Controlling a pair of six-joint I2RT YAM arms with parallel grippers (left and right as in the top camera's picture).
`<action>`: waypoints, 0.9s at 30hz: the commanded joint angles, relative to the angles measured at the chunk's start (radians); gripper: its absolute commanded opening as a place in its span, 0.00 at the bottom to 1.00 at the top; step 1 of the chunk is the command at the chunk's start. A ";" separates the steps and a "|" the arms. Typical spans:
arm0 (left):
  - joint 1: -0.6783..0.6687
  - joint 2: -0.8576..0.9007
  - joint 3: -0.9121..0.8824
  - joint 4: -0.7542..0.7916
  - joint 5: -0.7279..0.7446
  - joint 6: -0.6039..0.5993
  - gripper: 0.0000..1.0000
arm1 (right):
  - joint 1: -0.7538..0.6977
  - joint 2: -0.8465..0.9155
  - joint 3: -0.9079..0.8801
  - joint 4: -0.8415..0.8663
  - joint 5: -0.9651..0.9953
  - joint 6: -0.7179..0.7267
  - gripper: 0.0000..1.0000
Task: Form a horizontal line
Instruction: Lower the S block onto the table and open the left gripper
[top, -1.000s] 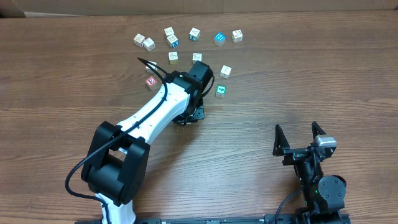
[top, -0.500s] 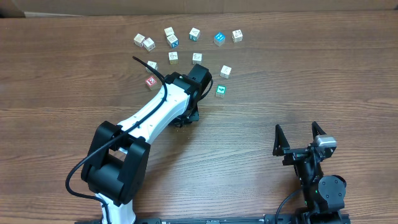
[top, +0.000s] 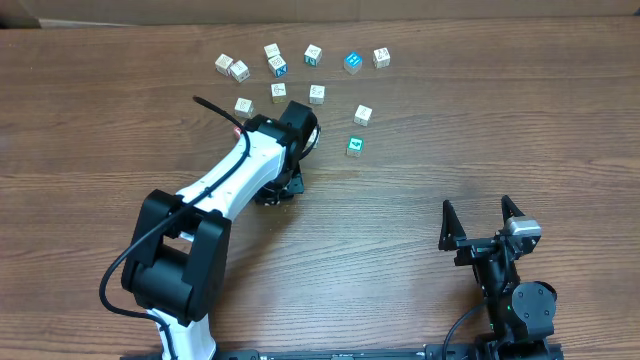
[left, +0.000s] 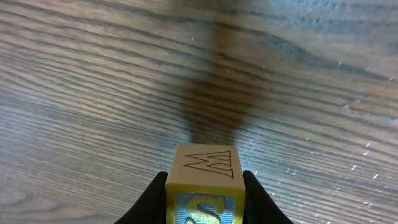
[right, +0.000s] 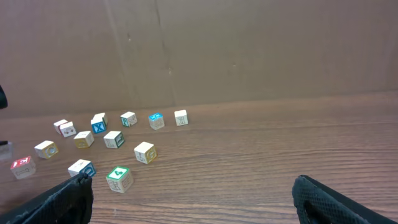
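Note:
My left gripper (left: 205, 194) is shut on a pale wooden cube (left: 205, 167) with yellow edges, a blue face bearing a yellow "S" and an outlined "W" on top. It hangs just above bare wood. In the overhead view the left arm (top: 245, 165) reaches toward the cubes and hides the held one. The teal-green cube (top: 354, 146) lies to the arm's right. A red cube (right: 22, 167) shows at the left of the right wrist view. The cubes lie scattered; no horizontal line shows. My right gripper (top: 477, 206) stands open near the front right, nothing between its fingers.
Several loose letter cubes lie along the back, among them a blue one (top: 352, 62) and white ones (top: 381, 57), (top: 362, 115). A brown cardboard wall (right: 249, 50) closes off the table's far edge.
The left arm has swung to the left with the cube in its grip and now covers the red cube in the overhead view. The right arm has not moved.

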 joint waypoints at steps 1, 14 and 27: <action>0.004 -0.018 -0.013 0.010 0.034 0.053 0.08 | 0.005 -0.010 -0.011 0.003 0.010 -0.004 1.00; 0.004 -0.018 -0.017 0.024 0.034 0.050 0.20 | 0.005 -0.010 -0.011 0.003 0.010 -0.004 1.00; 0.005 -0.016 -0.031 0.071 0.034 0.049 0.17 | 0.005 -0.010 -0.011 0.003 0.010 -0.004 1.00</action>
